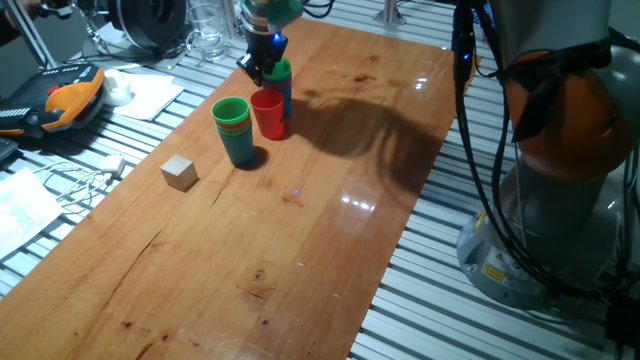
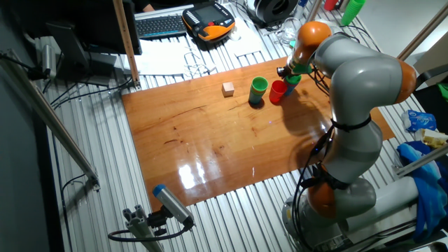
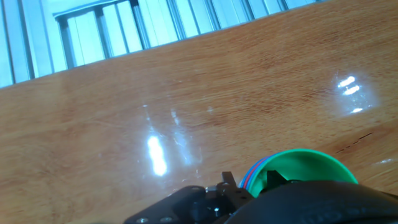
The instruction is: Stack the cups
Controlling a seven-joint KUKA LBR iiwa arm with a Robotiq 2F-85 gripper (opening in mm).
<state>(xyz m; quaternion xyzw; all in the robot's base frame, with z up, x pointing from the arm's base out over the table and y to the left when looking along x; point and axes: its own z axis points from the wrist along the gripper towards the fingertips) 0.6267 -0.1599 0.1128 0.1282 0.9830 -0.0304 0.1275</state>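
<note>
Dark gripper housing fills the bottom edge of the hand view, and just past it sits the green rim of a nested cup stack, with blue and red rims showing beneath the green one. Beyond that stack the wooden table stretches bare and glossy to its far edge.

From one fixed view, the gripper is down at this same stack, which is green on top and blue lower down. One finger appears to reach inside the rim, but how far the fingers are spread, and whether they pinch the cup wall, cannot be told from any view.

Taking that stack as the landmark: a red cup stands upright touching or just beside it, on the side toward the camera. A second stack, green on top with orange and blue below, stands just beyond the red cup, farther from the landmark. A small wooden cube lies well apart from the landmark, past the second stack. Clear glassware stands behind the landmark, off the wooden top
</note>
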